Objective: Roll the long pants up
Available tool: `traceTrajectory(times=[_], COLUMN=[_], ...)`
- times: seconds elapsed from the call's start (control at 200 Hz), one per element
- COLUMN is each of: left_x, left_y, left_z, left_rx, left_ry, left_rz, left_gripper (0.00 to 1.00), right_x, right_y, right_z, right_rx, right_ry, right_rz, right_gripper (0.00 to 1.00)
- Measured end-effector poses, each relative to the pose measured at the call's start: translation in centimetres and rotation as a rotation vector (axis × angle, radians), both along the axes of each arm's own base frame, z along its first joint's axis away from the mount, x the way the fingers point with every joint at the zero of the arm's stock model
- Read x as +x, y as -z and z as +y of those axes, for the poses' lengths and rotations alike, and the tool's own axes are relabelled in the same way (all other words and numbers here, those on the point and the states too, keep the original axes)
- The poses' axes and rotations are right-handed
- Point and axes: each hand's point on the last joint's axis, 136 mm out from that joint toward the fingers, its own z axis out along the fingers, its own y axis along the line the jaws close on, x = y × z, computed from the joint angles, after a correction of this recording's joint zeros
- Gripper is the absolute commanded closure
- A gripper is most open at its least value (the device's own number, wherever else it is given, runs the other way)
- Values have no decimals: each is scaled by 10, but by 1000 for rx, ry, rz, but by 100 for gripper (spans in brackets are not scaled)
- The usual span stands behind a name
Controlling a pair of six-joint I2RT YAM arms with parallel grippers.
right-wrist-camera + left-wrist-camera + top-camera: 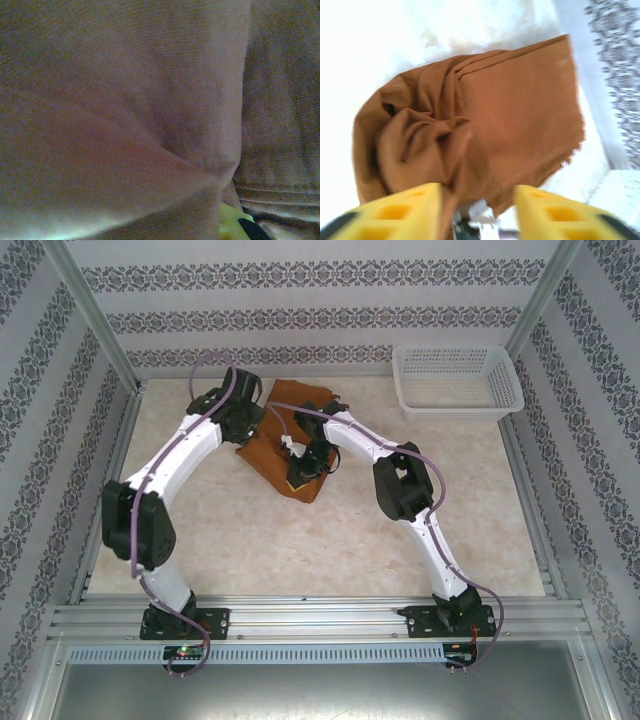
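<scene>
**Both arms reach over the pants at the far middle of the table**

At the near edge the two arms stand on a metal rail (320, 620); from there they arch inward over the pale table (350, 540). The right gripper (305, 468) is pressed down on the near end of the pants (268, 455); its wrist camera sits hard against brown cloth, with only a sliver of one yellow finger (227, 220) showing, so I cannot tell whether its jaws are apart or together. The pants lie in a folded heap at the far middle of the table. The left gripper (477, 215) is over their far left part with its yellow fingers spread apart; crumpled folds bunch beside one finger, and a flat folded panel lies beyond. A white basket (460, 405) sits in the far right corner, well apart from the pants.
</scene>
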Motion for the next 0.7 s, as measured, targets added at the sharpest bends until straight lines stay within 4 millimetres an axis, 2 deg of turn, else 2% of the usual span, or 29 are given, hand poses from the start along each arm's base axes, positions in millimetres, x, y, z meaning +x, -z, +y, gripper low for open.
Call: traceTrajectory(times=[0.105,0.205,0.335,0.42,0.56,0.699], left_x=[-18,-31,-46,-50,-47,-42], left_y=[-21,-19,8,30,63,79], left_z=[-3,-22,-56,-68,-66,-56], left_rx=[-36,-62,-75,-70,-32,19], left_ry=[26,73,143,157,131,93], left_rz=[-48,-46,22,73,144,166], left_gripper=[100,100,100,100,100,100], right_x=[0,0,2,2,4,5], right_y=[1,1,1,1,0,0], right_z=[0,1,-1,-2,-5,-9], right_rx=[2,2,5,6,5,3], right_ry=[0,1,7,10,21,30], right_rz=[4,4,7,11,20,29], right_gripper=[100,100,100,100,100,100])
